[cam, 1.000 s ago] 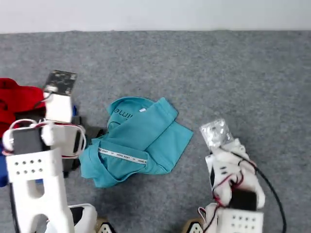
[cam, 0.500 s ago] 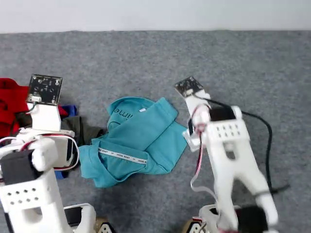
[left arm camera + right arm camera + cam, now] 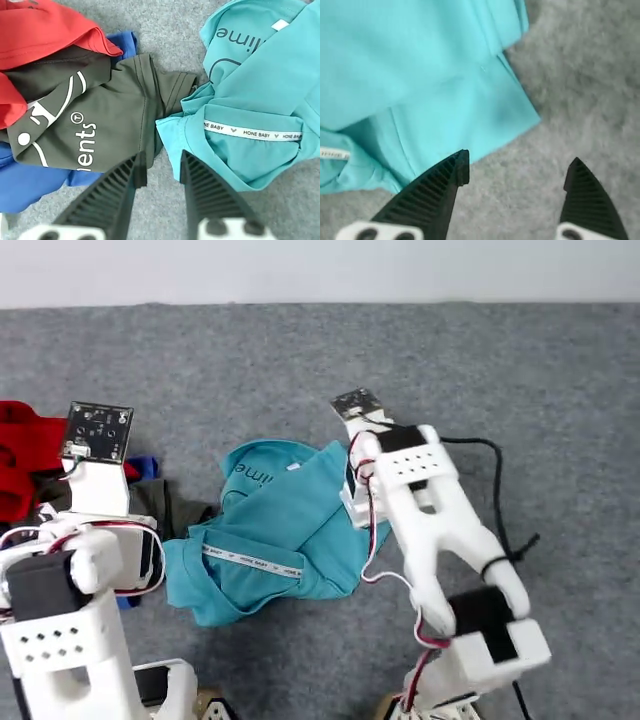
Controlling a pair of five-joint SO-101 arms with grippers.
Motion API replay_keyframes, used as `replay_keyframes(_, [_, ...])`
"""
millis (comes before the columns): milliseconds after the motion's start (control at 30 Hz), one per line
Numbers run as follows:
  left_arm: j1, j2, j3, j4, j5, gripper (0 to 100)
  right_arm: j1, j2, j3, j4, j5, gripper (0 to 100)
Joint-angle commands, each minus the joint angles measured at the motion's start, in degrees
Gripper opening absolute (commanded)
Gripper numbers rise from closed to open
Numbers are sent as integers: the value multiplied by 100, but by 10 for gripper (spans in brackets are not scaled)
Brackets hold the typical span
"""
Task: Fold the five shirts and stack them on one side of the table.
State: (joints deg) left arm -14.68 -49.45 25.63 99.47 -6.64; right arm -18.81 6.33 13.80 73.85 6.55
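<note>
Since a second ago our right gripper (image 3: 520,160) has swung in from the table's (image 3: 520,370) near edge and hangs spread wide over the right hem of the teal shirt (image 3: 285,530) mid-table. Our left gripper (image 3: 162,157) sits slightly parted by the shirt heap (image 3: 75,115) at the left edge. We judge this shirt's fold is only starting, so next we lower and pinch that hem.

Teal shirt (image 3: 290,525), olive shirt (image 3: 110,115) with white print, red shirt (image 3: 45,25), perhaps blue shirt (image 3: 30,185)
</note>
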Motion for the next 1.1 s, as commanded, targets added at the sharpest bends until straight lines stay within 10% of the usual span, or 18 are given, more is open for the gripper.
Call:
replay_keyframes(0, [-44,-88,-31,97,44,111,-48,382,-554,-119,-53,264])
replay_keyframes(433, [-35,-79,-13,88,35,111,-57,2141,-1442,-48,-53,206])
replay_keyframes(600, [-35,-79,-13,88,35,111,-66,2246,-1486,110,-9,2])
replay_keyframes(1067, [-18,-79,-13,88,35,111,189,822,-2884,1859,1020,9])
